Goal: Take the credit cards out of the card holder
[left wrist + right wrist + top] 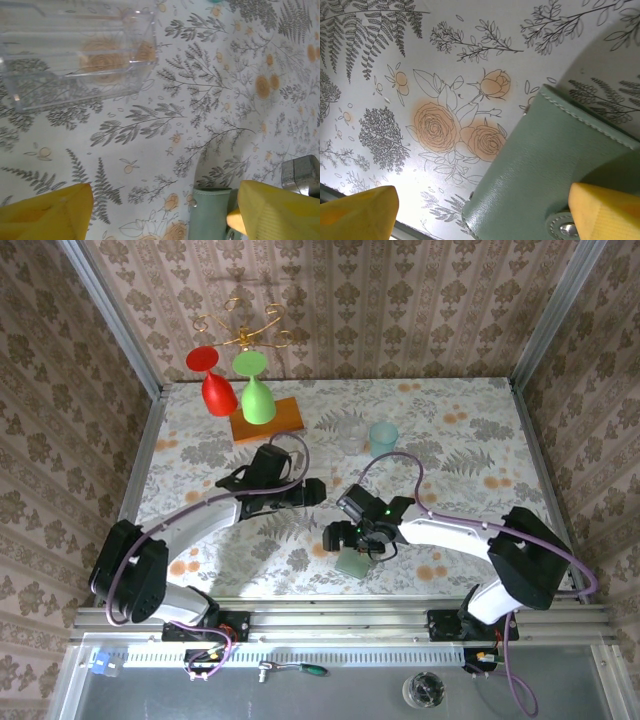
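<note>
We see a small squarish sage-green leather card holder [545, 165], shut, on the floral worktop [470, 65]. The right gripper [484, 192] hovers over it, jaws wide, and the left gripper [166, 190] is beside it, jaws wide.

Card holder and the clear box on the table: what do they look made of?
The card holder looks like sage-green leather or faux leather, smooth and satin: a stitched edge and a metal snap show. The clear box looks like hard glossy plastic, probably acrylic: see-through walls with crisp, bright edges.
</note>
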Controlling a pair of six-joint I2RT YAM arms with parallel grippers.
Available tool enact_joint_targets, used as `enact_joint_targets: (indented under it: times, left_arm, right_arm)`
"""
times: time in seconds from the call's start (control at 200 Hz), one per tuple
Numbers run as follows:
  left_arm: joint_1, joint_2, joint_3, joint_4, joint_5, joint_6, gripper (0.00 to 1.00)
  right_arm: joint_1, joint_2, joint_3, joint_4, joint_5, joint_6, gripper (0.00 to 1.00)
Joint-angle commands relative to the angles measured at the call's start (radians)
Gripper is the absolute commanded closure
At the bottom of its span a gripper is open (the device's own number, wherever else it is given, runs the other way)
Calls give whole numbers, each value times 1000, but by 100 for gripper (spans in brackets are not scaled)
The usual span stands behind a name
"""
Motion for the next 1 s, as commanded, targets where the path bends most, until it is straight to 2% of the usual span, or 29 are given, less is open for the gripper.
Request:
enact_joint_targets:
  times: [0.0,0.11,0.245,0.425,0.53,0.78,0.98,0.995]
  left_arm:
    - [16,-46,-24,-43,-10,-9,23]
    - [29,-77,-55,-44,-12,-11,22]
    - [61,-106,-102,-25,-3,-17,22]
    - [119,-155,-148,-15,26,-18,22]
    - [140,-186,-170,-17,36,-14,22]
    - [164,-212,-203,-32,55,1,22]
    - [163,-218,-217,-29,63,1,22]
    - [187,-218,-217,-28,63,3,22]
  right_arm:
    - [15,12,48,-84,67,16,11]
    - [17,-4,74,-200,151,71,11]
    - [57,-8,78,-248,231,212,8]
    - [106,76,155,-396,338,389,4]
    - [116,128,172,-380,319,432,0]
    - [124,197,160,-295,271,479,0]
    - [124,206,167,-297,295,473,6]
    - [124,206,169,-298,297,472,6]
